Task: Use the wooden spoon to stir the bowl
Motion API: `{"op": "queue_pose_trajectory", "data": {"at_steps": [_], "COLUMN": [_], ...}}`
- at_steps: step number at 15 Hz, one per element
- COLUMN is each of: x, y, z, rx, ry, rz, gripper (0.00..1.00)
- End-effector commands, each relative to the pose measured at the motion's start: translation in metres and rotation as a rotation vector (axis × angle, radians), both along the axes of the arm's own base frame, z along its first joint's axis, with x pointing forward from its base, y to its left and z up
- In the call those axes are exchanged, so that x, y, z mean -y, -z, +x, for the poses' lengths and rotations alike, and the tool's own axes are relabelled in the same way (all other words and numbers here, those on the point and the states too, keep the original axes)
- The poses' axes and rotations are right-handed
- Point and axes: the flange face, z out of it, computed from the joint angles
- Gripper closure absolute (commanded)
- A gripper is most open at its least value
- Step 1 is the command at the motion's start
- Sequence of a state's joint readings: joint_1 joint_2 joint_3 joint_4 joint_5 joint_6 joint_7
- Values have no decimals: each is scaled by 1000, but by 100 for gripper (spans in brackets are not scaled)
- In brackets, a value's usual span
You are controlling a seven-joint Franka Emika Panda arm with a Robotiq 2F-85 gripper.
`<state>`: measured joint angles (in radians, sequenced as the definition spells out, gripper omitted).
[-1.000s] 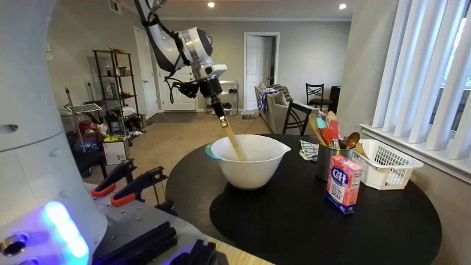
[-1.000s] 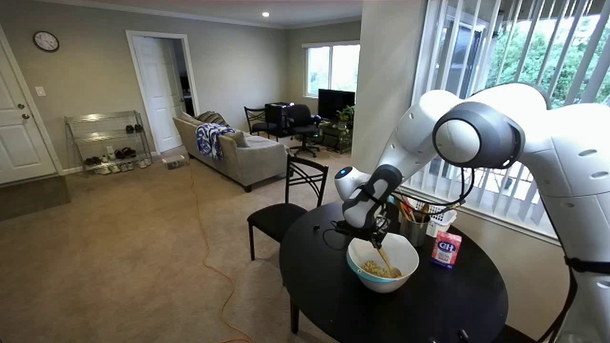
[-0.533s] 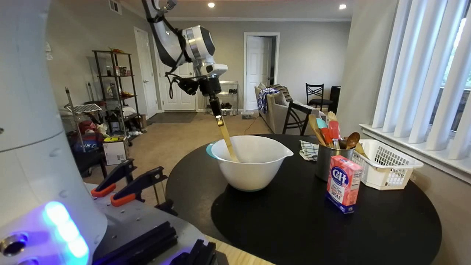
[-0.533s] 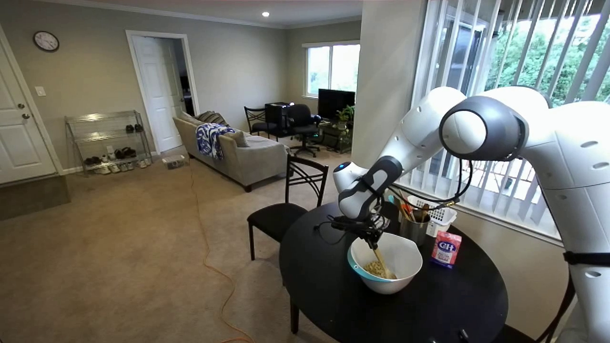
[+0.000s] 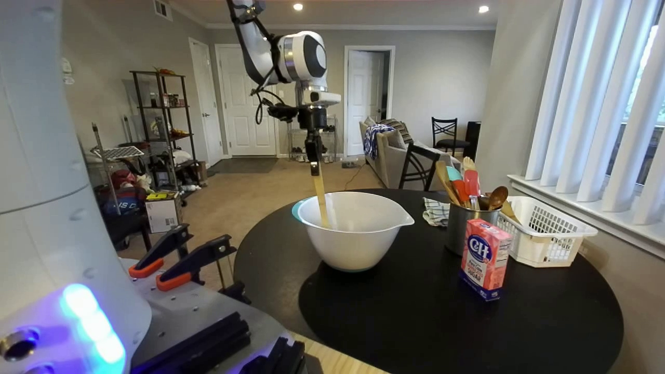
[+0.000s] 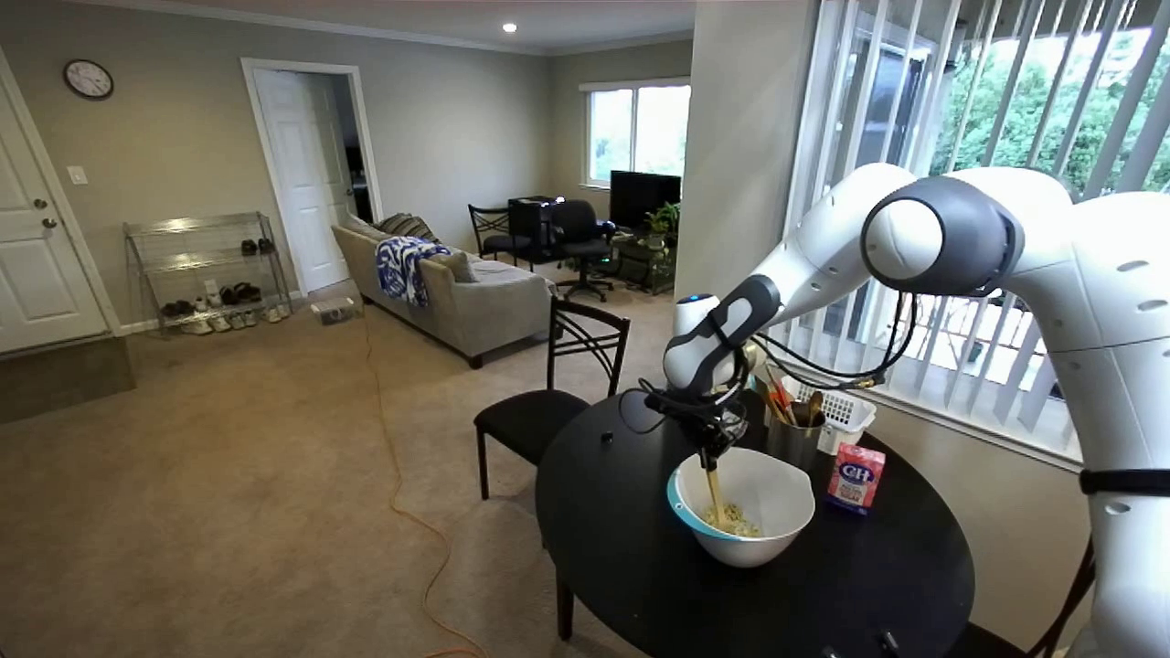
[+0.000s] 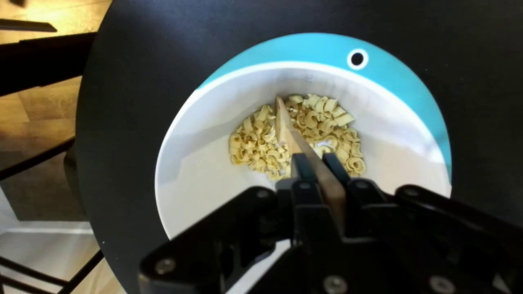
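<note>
The wooden spoon (image 7: 301, 143) is pinched between the black fingers of my gripper (image 7: 317, 161), which is shut on its handle. In the wrist view the spoon's far end lies among pale curled pasta pieces (image 7: 261, 153) at the bottom of the bowl (image 7: 192, 179). The bowl, white with a turquoise band at one side, also appears in both exterior views. Seen in an exterior view, my gripper (image 5: 315, 169) is above the bowl's rim and the spoon (image 5: 320, 200) stands nearly upright, its lower part hidden behind the bowl wall (image 5: 356, 246).
The bowl stands on a round black table (image 5: 415, 322). Beside it are a pink sugar box (image 5: 486, 259), a metal pot (image 5: 465, 228) of utensils and a white slatted basket (image 5: 545, 234). A checked cloth (image 5: 436, 212) lies behind. A black chair (image 6: 539, 420) is close to the table.
The spoon's lower end has swept across the bowl toward the turquoise side. My gripper and the spoon have gone from leaning to nearly upright. The bowl has shifted slightly.
</note>
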<state>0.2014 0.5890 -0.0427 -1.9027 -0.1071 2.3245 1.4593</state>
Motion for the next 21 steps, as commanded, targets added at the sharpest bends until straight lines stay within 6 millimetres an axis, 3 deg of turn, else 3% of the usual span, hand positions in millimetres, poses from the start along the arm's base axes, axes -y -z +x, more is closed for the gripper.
{"op": "queue_pose_trajectory", "data": {"at_steps": [1, 11, 21], "x": [8, 8, -4], "y": [-11, -12, -13], "z": [1, -3, -10], "rx": [93, 346, 344], "ry": [24, -118, -288], "rz": [78, 4, -245], "gripper": [95, 95, 95]}}
